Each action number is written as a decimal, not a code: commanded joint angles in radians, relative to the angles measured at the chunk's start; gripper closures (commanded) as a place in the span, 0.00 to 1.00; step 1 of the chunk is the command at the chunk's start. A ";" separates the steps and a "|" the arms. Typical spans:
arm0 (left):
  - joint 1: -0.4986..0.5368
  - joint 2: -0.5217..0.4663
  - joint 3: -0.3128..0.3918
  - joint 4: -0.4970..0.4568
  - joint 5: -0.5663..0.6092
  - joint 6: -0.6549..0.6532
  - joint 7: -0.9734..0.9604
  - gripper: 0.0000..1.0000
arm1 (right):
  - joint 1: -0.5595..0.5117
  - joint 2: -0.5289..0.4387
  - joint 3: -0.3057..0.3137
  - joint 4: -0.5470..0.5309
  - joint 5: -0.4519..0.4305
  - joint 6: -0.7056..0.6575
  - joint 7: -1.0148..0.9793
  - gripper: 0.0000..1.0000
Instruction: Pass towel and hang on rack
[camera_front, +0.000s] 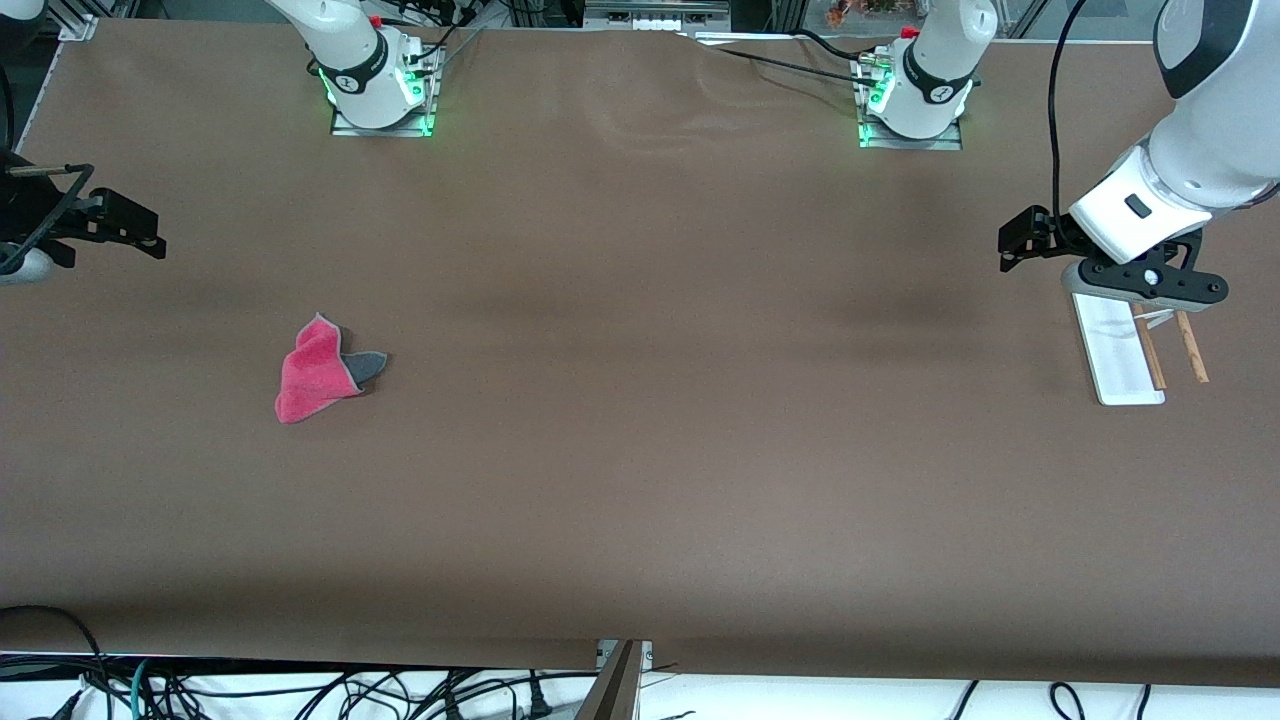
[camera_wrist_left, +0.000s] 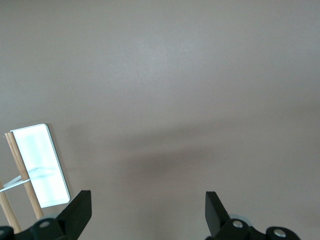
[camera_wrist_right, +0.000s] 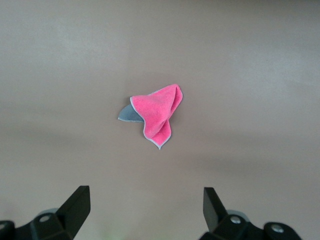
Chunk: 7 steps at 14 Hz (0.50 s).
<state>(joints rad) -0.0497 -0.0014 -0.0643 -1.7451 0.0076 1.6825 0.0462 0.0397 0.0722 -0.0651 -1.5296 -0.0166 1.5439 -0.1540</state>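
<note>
The towel (camera_front: 322, 373) lies crumpled on the brown table toward the right arm's end, pink face up with a dark grey corner showing (camera_wrist_right: 156, 114). The rack (camera_front: 1122, 350) stands upright toward the left arm's end: a white base (camera_wrist_left: 40, 165) with two thin wooden rods (camera_front: 1190, 346) held above it. My left gripper (camera_wrist_left: 148, 212) hangs open and holds nothing, over the table at the rack's end that is farther from the front camera (camera_front: 1150, 288). My right gripper (camera_wrist_right: 146, 207) is open over bare table, well short of the towel, nothing between its fingers.
Both arm bases (camera_front: 380, 90) (camera_front: 915, 105) stand along the table's edge farthest from the front camera. Cables (camera_front: 300, 690) trail below the edge nearest that camera. A wide stretch of brown tabletop (camera_front: 700, 400) separates the towel from the rack.
</note>
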 joint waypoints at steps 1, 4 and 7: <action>0.007 0.009 -0.005 0.022 0.011 -0.020 -0.014 0.00 | -0.006 0.015 0.010 0.020 0.001 -0.004 0.001 0.00; 0.007 0.009 -0.005 0.022 0.011 -0.020 -0.014 0.00 | -0.004 0.020 0.011 0.019 0.001 0.002 0.001 0.00; 0.007 0.009 -0.003 0.022 0.002 -0.020 -0.014 0.00 | -0.003 0.054 0.014 0.017 -0.002 0.005 -0.004 0.00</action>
<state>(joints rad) -0.0496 -0.0014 -0.0643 -1.7451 0.0076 1.6825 0.0462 0.0408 0.1033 -0.0586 -1.5298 -0.0166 1.5505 -0.1547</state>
